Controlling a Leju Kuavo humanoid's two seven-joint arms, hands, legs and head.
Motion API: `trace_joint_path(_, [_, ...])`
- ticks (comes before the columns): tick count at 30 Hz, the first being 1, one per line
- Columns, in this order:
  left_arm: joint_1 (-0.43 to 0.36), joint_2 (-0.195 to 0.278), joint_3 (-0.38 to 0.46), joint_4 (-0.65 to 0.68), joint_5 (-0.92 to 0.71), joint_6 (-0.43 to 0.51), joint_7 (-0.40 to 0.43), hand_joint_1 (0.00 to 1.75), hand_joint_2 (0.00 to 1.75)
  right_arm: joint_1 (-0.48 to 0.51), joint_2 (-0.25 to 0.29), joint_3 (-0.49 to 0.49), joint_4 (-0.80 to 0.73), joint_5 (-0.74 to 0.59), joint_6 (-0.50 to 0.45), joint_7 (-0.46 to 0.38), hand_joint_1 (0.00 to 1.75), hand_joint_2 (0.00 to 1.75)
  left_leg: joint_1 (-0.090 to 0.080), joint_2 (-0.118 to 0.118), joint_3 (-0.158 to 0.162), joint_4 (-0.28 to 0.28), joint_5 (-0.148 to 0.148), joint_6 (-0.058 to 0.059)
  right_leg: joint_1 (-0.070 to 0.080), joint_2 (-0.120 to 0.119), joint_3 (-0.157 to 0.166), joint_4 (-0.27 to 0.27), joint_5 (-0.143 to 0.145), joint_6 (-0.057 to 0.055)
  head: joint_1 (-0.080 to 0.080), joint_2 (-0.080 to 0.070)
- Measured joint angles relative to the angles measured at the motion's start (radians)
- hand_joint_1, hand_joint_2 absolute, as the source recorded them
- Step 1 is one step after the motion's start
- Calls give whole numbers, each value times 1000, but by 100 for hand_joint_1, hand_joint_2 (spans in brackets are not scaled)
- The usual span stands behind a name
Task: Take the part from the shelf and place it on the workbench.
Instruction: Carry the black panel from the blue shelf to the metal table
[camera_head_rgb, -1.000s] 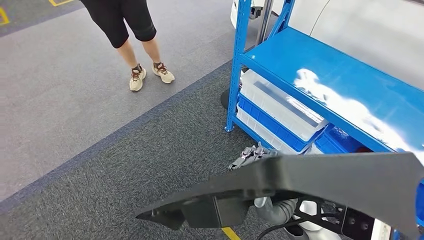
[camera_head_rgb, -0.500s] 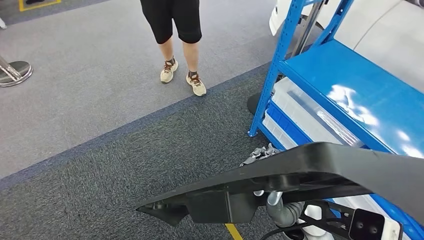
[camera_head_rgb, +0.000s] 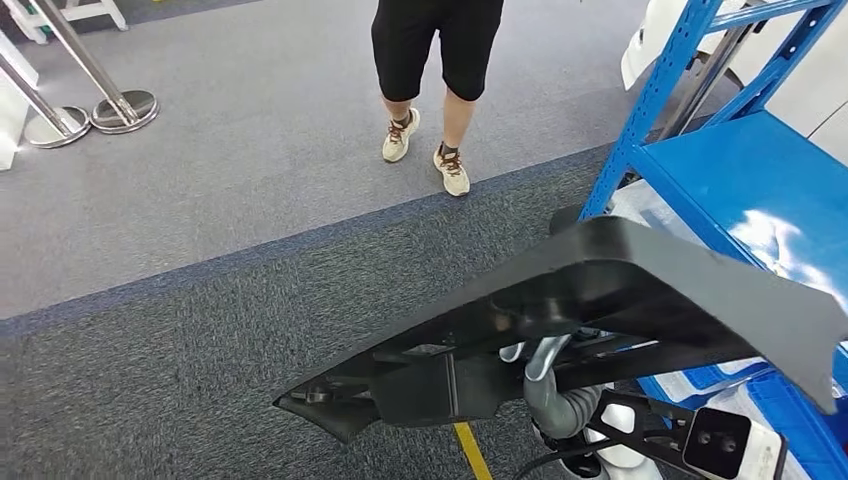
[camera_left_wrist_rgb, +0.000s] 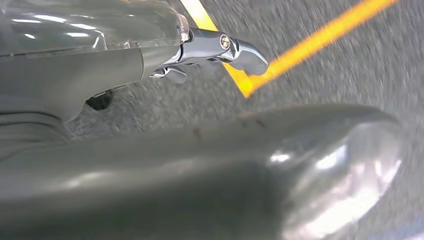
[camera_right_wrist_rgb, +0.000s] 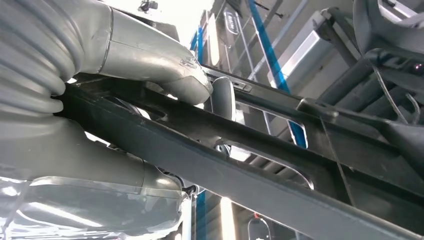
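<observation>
The long black plastic trim panel (camera_head_rgb: 600, 300), the task's part, is off the shelf and carried in the air in front of the robot, its pointed end reaching out over the dark carpet. In the right wrist view the right hand (camera_right_wrist_rgb: 125, 100) clamps one of the panel's ribs (camera_right_wrist_rgb: 240, 145): the thumb (camera_right_wrist_rgb: 165, 65) lies on one face and the darker fingers press from the other, so the grip is firm across a thin bar, likely chosen because the broad skin offers nothing to pinch. The blue shelf rack (camera_head_rgb: 740, 160) stands just beside that hand. A person (camera_head_rgb: 430, 90) stands well apart, beyond the panel. The left hand (camera_left_wrist_rgb: 215, 47) holds nothing, fingers open, hanging over a yellow floor line (camera_left_wrist_rgb: 310, 45). No workbench shows, so placing is not yet done.
</observation>
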Motion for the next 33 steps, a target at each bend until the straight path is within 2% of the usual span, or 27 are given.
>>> trace_joint_path(2, [0,0,9,0,0,7,22,0,0,-4,-1,5,7,5,-17,0,175,175,-1,65,-45,94,-54,-7,2,-32,4,-7,1,-10,0,0])
trace_joint_path(3, [-1,-3,12,0,0,9,28,0,0,-4,-2,6,10,10,-22,0,175,175,1,85,-78,163,-88,-11,4,-49,5,-7,0,-13,0,0])
trace_joint_path(4, [-2,-9,14,0,0,12,32,0,0,-3,-4,9,13,16,-26,0,175,175,3,94,-108,225,-112,-15,6,-66,5,-7,-1,-14,0,0])
trace_joint_path(5, [0,-16,16,0,0,15,34,0,0,-3,-6,12,16,22,-28,0,175,175,6,99,-124,259,-120,-18,8,-82,5,-7,-3,-14,0,0])
trace_joint_path(6, [2,-24,18,0,0,19,36,0,0,-1,-8,16,18,28,-29,0,175,175,9,103,-118,253,-108,-20,8,-96,6,-6,-5,-13,0,0])
trace_joint_path(7, [4,-30,20,1,0,24,38,0,0,3,-9,20,20,33,-30,0,175,175,10,111,-90,206,-81,-21,9,-111,9,-6,-8,-11,0,0])
trace_joint_path(8, [6,-36,23,1,0,29,41,0,0,8,-11,24,21,36,-29,0,175,175,11,129,-48,133,-49,-21,9,-124,13,-6,-11,-8,0,0])
trace_joint_path(10, [6,-49,31,1,0,41,44,0,0,22,-17,32,23,41,-22,0,175,175,4,165,19,15,-11,-7,13,-147,21,-5,-19,3,0,0])
trace_joint_path(11, [8,-55,35,1,0,45,44,0,0,28,-22,36,24,41,-15,0,175,175,0,174,32,-10,-8,2,15,-156,24,-4,-22,8,0,0])
trace_joint_path(13, [18,-68,44,1,0,51,41,0,0,48,-34,40,25,42,5,0,175,175,-5,159,30,-16,-10,18,16,-172,29,-6,-26,19,0,0])
trace_joint_path(14, [25,-73,49,0,0,51,40,0,0,63,-40,41,25,42,16,0,175,175,-3,148,32,-19,-9,23,13,-168,32,-4,-31,26,0,0])
trace_joint_path(16, [34,-83,59,-1,1,51,39,0,0,93,-52,41,24,41,32,0,175,175,1,129,37,-27,-6,36,8,-121,16,43,-67,34,0,0])
trace_joint_path(18, [35,-90,64,-2,2,50,39,0,0,117,-64,41,23,41,36,-1,175,175,1,108,38,-30,-4,44,5,-65,-47,171,-134,36,0,0])
trace_joint_path(19, [35,-93,66,-2,3,50,39,0,0,127,-69,41,23,41,36,-1,175,175,0,96,37,-29,-4,46,4,-55,-85,244,-163,36,0,0])
trace_joint_path(20, [36,-95,67,-2,3,50,39,0,0,134,-73,41,24,41,36,-1,175,175,-1,84,37,-29,-4,47,4,-51,-116,298,-177,37,0,0])
trace_joint_path(21, [37,-97,68,-2,3,50,39,0,0,139,-77,41,24,42,35,-1,175,175,-2,70,37,-28,-4,47,3,-50,-131,319,-172,37,0,0])
trace_joint_path(22, [38,-99,70,-2,3,50,38,0,0,144,-80,41,24,43,35,-1,175,175,-2,57,37,-26,-5,46,1,-49,-127,299,-148,37,0,0])
trace_joint_path(23, [39,-101,72,-2,3,51,37,0,0,150,-83,40,24,42,39,-1,175,175,-2,43,38,-23,-6,44,-1,-45,-104,243,-108,36,0,0])
trace_joint_path(24, [39,-104,76,-2,3,52,36,0,0,157,-86,39,23,39,48,-1,175,175,-1,29,38,-20,-8,42,-4,-29,-70,167,-67,36,0,0])
trace_joint_path(25, [40,-106,82,-2,3,54,34,0,0,168,-89,35,22,35,64,-1,175,175,-2,16,36,-14,-10,37,-7,-6,-40,99,-39,37,0,0])
trace_joint_path(26, [41,-109,87,-2,3,57,32,0,0,181,-93,29,19,30,83,-1,175,175,-3,3,33,-9,-12,31,-10,12,-19,51,-23,36,0,0])
trace_joint_path(27, [43,-110,92,-2,3,61,30,0,0,194,-97,20,14,27,101,-1,175,175,-3,-7,29,-6,-13,25,-11,25,-9,28,-20,34,0,0])
trace_joint_path(28, [46,-112,97,-2,3,65,28,0,0,206,-100,11,10,27,117,-1,175,175,-2,-17,24,-6,-12,17,-8,24,-8,24,-22,29,0,0])
trace_joint_path(29, [50,-113,102,-2,3,67,26,0,0,214,-102,4,7,28,126,-1,175,175,1,-24,22,-8,-11,10,-7,12,-8,23,-19,21,0,0])
trace_joint_path(30, [55,-116,105,-2,3,68,24,0,0,217,-104,-2,4,28,132,-1,175,175,2,-13,19,-5,-13,5,-6,2,-6,19,-17,13,0,0])
trace_joint_path(31, [57,-119,108,-2,3,68,23,0,0,217,-106,-6,3,25,135,-1,175,175,2,12,10,12,-24,1,-5,-10,-4,15,-15,6,0,0])
trace_joint_path(33, [54,-124,109,-1,3,67,21,0,0,211,-114,-13,5,9,132,-1,175,175,1,75,-31,102,-76,-3,-3,-37,-1,10,-13,-5,0,0])
